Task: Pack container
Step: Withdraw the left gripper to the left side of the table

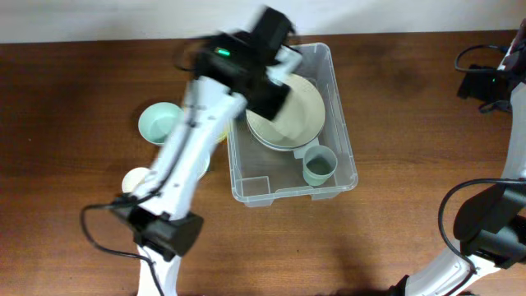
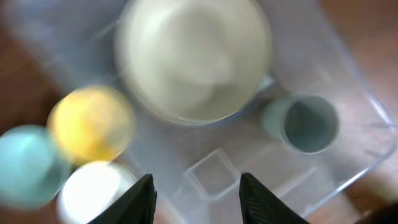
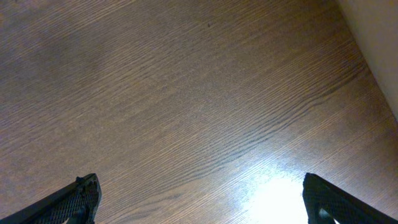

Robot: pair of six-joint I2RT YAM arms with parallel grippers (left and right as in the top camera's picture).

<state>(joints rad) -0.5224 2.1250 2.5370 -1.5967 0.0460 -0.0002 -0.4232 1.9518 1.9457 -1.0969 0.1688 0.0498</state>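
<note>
**Clear bin partly packed, both grippers open**

We start at the side nearest to the robot. In the left wrist view the left gripper (image 2: 196, 202) hangs above the container (image 1: 348, 140). Its two black fingers (image 2: 140, 199) stand apart with nothing between them. Through the gap we see only the floor of the bin. This view is blurred, so small details are lost.

The container is a large rectangular bin of clear plastic, with rounded corners and a thicker rim around the top. It stands on the brown wooden table (image 1: 66, 123), a little right of the middle in the overhead view, with its long side running away from the robot. The wood shows through its walls and floor.

At its near end a small, pale square label (image 1: 256, 187) sits on the floor, toward the left corner. Near it, in the near right corner, a grey-green cup (image 1: 319, 166) stands upright. Farther in, a round cream dish (image 1: 296, 115) fills most of the far half, and the edge of a second pale dish shows under it. The left arm (image 1: 185, 156) reaches over the far left part of the bin.

Outside, left of the bin, a white bowl (image 1: 136, 179) is nearest. Then comes a yellow bowl (image 2: 92, 123) just beside the bin wall, then a mint bowl (image 1: 160, 123).

Well apart, over bare wood, the right gripper (image 3: 198, 186) has its jaws spread wide and holds nothing.
</note>
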